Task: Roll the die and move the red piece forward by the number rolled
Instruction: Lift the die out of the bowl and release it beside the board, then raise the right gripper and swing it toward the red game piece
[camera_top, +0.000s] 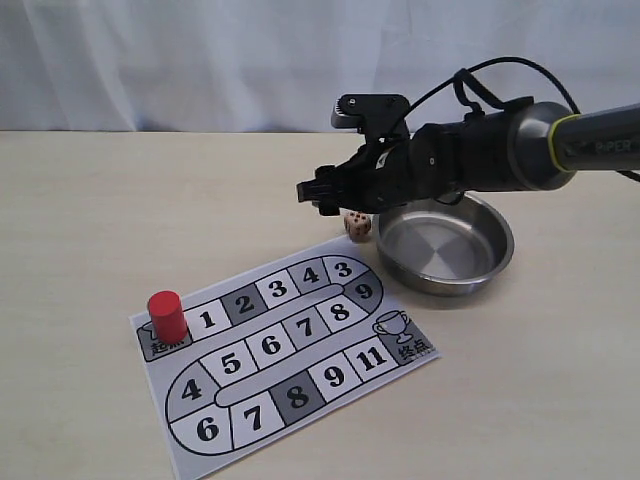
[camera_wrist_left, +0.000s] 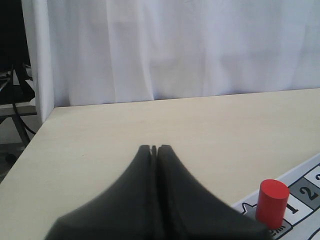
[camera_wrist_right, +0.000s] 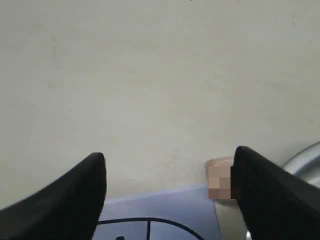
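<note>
The die (camera_top: 357, 225), a small tan cube with dark pips, lies on the table between the board's far corner and the steel bowl (camera_top: 445, 243). My right gripper (camera_top: 320, 195) hovers just above it, open and empty. In the right wrist view the die (camera_wrist_right: 218, 179) sits beside one finger, within the gap of the right gripper (camera_wrist_right: 170, 160). The red piece (camera_top: 167, 316) stands upright on the start square of the paper board (camera_top: 285, 345). In the left wrist view the left gripper (camera_wrist_left: 154, 148) is shut and empty, with the red piece (camera_wrist_left: 272, 202) off to its side.
A numbered paper board lies flat at the front centre. The empty steel bowl sits right of the die, its rim (camera_wrist_right: 305, 155) showing in the right wrist view. A white curtain (camera_top: 200, 60) closes off the table's far edge.
</note>
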